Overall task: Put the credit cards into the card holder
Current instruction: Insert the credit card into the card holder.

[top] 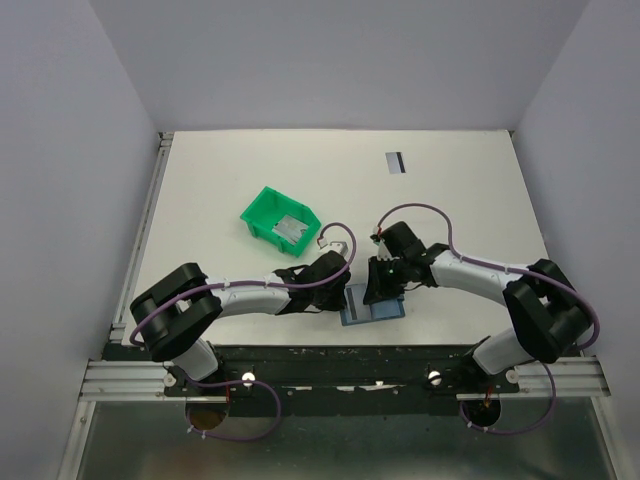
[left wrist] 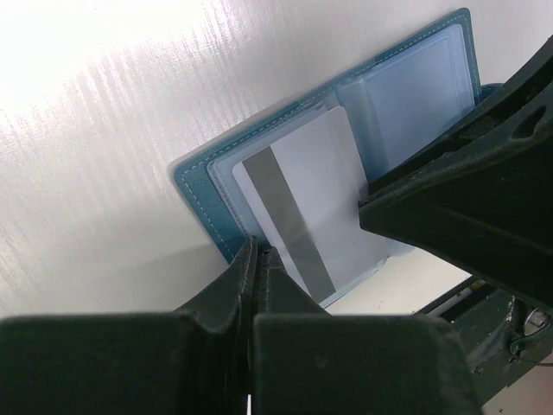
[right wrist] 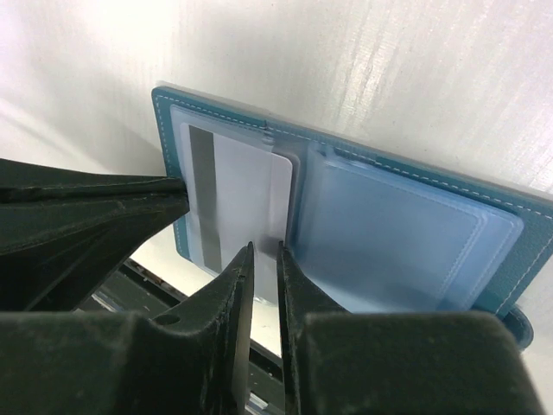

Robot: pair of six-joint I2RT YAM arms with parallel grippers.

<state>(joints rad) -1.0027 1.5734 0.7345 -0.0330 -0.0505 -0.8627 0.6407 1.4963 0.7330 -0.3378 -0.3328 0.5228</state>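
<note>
Fingers of the left gripper [left wrist: 256,259] are closed on the left edge of the card holder [left wrist: 194,186]. The card holder is laid open and flat on the tabletop [top: 450,200], close to the near edge, between the two arms. A credit card [left wrist: 302,186] with a dark stripe is seen lying on the leaf nearer the left arm; whether it is tucked under the clear sleeve cannot be told. The fingers of the right gripper [right wrist: 263,259] are held a narrow slit apart at the card's inner edge, by the fold. Whether the card is pinched there cannot be told. A second credit card [top: 291,228] is seen inside the green bin [top: 262,212]. A third credit card [top: 396,162] is seen lying alone far back on the tabletop.
</note>
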